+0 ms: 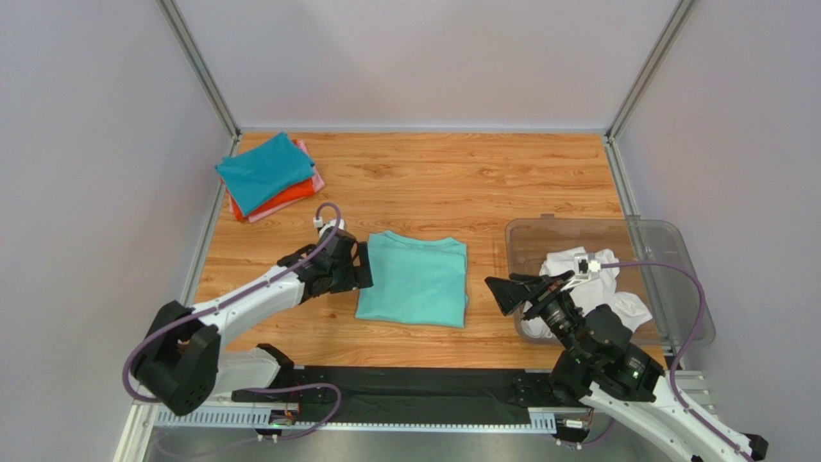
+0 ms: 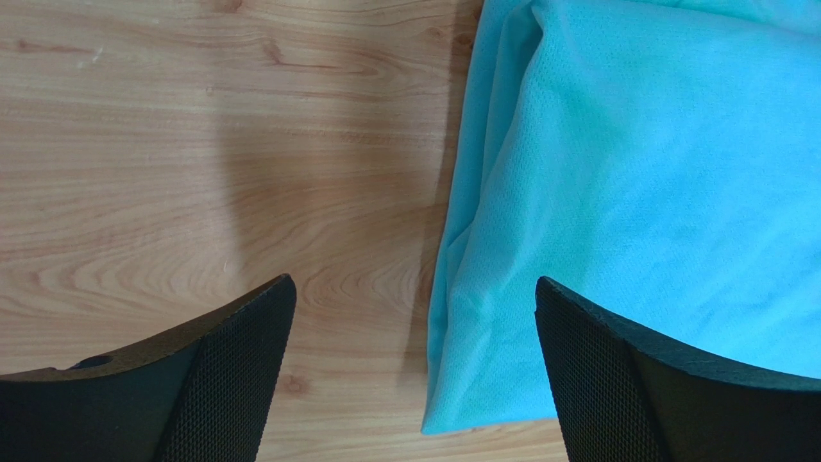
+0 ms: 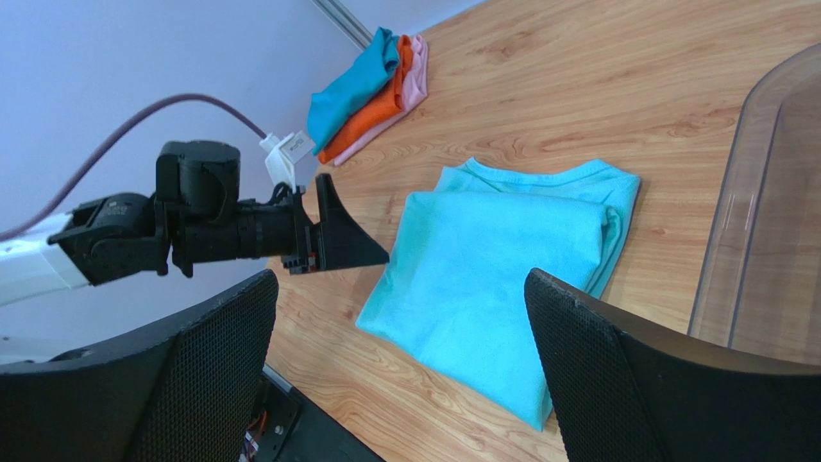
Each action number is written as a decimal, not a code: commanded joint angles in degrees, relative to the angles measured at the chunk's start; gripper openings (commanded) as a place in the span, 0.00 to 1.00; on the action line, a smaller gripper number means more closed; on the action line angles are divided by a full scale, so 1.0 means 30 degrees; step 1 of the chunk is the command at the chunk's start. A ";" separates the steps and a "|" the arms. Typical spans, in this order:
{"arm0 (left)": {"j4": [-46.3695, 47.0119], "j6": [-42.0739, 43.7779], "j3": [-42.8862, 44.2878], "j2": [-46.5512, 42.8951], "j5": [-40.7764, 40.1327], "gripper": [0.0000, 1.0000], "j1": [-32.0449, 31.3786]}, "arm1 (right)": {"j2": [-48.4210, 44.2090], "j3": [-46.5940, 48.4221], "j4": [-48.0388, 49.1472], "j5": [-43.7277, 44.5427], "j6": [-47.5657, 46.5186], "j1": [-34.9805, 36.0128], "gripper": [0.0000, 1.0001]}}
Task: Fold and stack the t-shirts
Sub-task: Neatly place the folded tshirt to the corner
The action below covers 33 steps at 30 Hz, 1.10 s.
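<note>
Mint-green knit cotton, the folded shirt [image 1: 412, 279] lies as a neat rectangle in the middle of the wood-grain tabletop [image 1: 540, 183]. The left gripper [image 1: 362, 266] straddles its left edge, mesh-textured fingers [image 2: 241, 337] apart and empty. The right gripper [image 1: 503, 295] hangs spread beside the clear plastic bin [image 1: 665, 241], which holds a crumpled white shirt [image 1: 564, 265]. A teal, orange and pink stack [image 1: 268, 178] lies at the far left.

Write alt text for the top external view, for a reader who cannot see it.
A folded mint-green t-shirt lies mid-table, the open left gripper at its left edge and the open right gripper to its right. A stack of folded teal, orange-red and pink shirts sits at the far left; a clear bin at right holds a crumpled white shirt.
</note>
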 commanded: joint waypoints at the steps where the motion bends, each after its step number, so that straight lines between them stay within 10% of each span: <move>1: 0.1427 0.1100 0.1550 0.1781 0.0772 1.00 0.0120 | 0.0837 -0.0516 0.0328 -0.0299 0.0659 0.0049 1.00; 27: 0.1343 0.0663 0.3599 0.8669 0.3769 0.75 -0.0990 | 0.1253 -0.1015 -0.0463 0.1779 -0.0308 0.0049 1.00; 33: 0.0169 0.0253 0.4628 1.0339 0.2915 0.51 -0.1490 | 0.1604 -0.0926 -0.0463 0.2248 -0.0542 0.0050 1.00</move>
